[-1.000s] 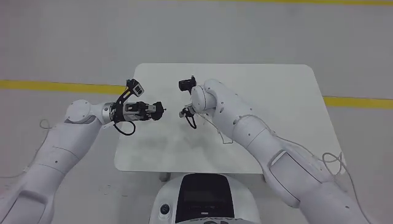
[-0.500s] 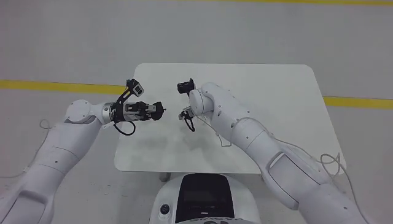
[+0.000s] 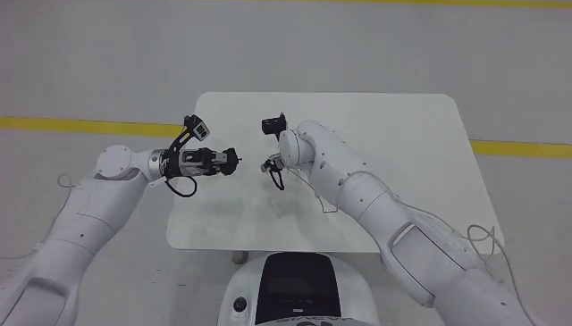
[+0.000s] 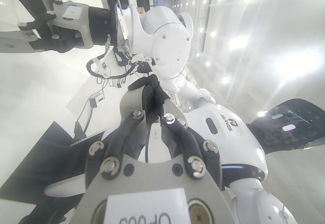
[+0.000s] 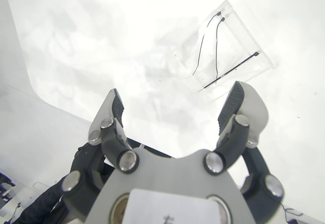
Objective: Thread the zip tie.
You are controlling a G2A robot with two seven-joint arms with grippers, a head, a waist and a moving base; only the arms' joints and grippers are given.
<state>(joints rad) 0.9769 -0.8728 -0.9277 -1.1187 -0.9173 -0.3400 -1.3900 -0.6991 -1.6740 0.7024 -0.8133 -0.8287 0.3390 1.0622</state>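
My left gripper [image 4: 152, 99] is shut on a black zip tie [image 4: 153, 82], whose bunched end sticks out past the fingertips. In the top view this gripper [image 3: 229, 160] hangs over the table's left part and points at the right arm. My right gripper [image 5: 175, 90] is open with nothing between its fingers, and it looks down at the tabletop. It shows in the left wrist view [image 4: 22, 19] too, a short way from the held tie. A clear tray [image 5: 254, 39] on the table holds three more black zip ties [image 5: 216, 47], beyond the right fingertips.
The white table [image 3: 402, 138] has a rounded corner and edge [image 5: 38, 93] close to the right gripper. The clear tray [image 3: 322, 203] shows faintly under the right forearm. Bare tabletop stretches to the right of the arms.
The right wrist shifted slightly left and came back. The left arm and its zip tie have not moved.
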